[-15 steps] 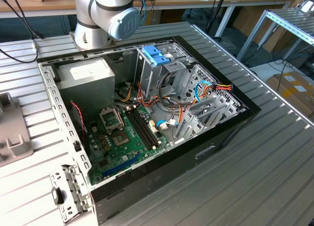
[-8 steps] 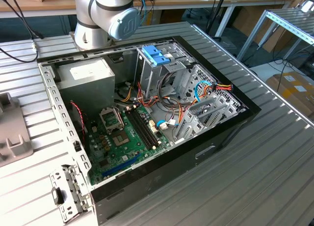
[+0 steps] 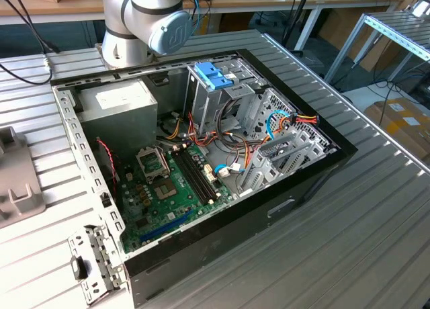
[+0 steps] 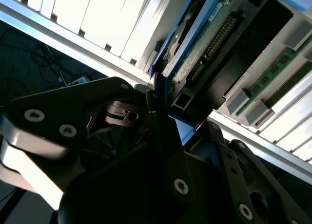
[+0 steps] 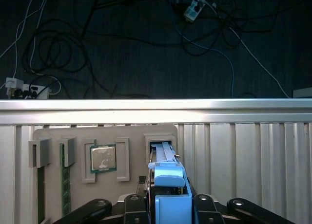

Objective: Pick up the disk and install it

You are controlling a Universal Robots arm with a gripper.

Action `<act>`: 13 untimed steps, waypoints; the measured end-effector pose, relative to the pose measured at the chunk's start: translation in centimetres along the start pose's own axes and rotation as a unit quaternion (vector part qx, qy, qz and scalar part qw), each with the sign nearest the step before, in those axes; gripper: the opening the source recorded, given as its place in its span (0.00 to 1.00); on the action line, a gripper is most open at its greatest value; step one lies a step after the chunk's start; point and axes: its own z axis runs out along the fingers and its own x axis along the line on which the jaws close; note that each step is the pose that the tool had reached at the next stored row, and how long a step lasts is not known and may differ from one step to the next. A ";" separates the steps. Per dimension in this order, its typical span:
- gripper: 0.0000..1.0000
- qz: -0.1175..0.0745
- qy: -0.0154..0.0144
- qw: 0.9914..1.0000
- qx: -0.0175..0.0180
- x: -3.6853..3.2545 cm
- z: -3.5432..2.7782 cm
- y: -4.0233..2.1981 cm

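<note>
One disk [image 5: 168, 177] stands on edge with its far end in a slot of a grey holder tray [image 5: 131, 136], and its light-blue rail faces the camera in the first wrist view. The gripper [image 5: 169, 197] has its jaws closed narrow against the disk's two flat sides, holding it between them. In the second wrist view one dark finger [image 4: 163, 126] presses the disk's edge beside its green circuit board. Just beside the slot the tray holds a processor chip [image 5: 103, 158], and further along a green memory stick [image 5: 65, 185]. The tray lies on a ribbed metal table [image 5: 243, 160], with loose cables [image 5: 73, 48] on the dark floor beyond its edge. In the exterior view the arm [image 3: 144, 20] rises at upper centre behind an open computer case [image 3: 302, 181], with the motherboard [image 3: 168, 188] at lower left inside it.
</note>
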 end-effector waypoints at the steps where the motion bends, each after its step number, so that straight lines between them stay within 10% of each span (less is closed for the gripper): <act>1: 0.37 0.000 0.000 1.000 0.000 0.00 -0.15 0.01; 13: 0.37 0.000 0.000 1.000 0.000 -0.04 -1.28 0.06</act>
